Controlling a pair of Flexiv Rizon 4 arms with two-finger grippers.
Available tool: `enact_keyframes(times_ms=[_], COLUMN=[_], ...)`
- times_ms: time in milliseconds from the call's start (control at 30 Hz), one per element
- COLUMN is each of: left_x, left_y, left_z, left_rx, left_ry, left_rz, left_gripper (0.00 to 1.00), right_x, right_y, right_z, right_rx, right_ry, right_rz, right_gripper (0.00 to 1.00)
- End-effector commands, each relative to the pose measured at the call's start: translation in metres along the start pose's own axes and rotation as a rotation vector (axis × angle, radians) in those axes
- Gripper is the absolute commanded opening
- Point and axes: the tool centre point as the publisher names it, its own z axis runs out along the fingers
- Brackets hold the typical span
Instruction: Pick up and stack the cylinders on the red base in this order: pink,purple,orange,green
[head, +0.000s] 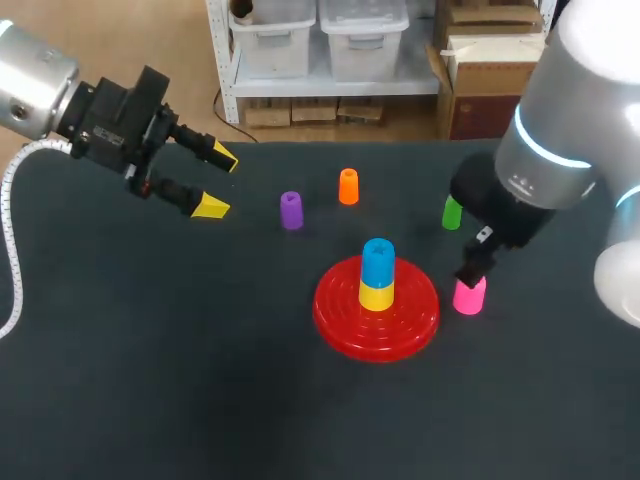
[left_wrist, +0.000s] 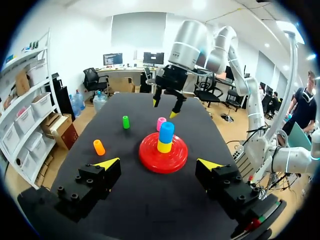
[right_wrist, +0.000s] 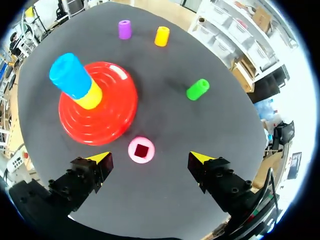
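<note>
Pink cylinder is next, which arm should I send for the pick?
Right. The right gripper hangs open above the pink cylinder, which stands beside the red base and shows between its fingers in the right wrist view. The left gripper, also open, is across the table, beyond the purple cylinder.

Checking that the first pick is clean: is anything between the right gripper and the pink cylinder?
Nothing visible. The right gripper hangs open above the pink cylinder, which stands upright. The red base lies close beside it but apart, and the green cylinder is farther off.
</note>
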Motion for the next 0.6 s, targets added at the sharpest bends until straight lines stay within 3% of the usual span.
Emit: enact_keyframes(times_ms=[33,300,600], left_x=[0.001,0.001,0.001], left_y=[0.001,0.001,0.001], left_z=[0.000,0.000,0.000], left_rx=[0.002,0.002,0.002], left_ry=[-0.002,-0.002,-0.002], left_rz=[0.002,0.002,0.002], left_gripper=[1.00,1.00,1.00], right_x=[-0.006,-0.009,-0.002], right_y=[0.008,0.022,0.023], right_z=[0.008,0.025,0.031], right_rx=[-0.004,-0.058,-0.020], right_ry=[0.013,0.038,0.069], right_rz=[-0.007,-0.017,0.007], right_gripper=[1.00,1.00,1.00])
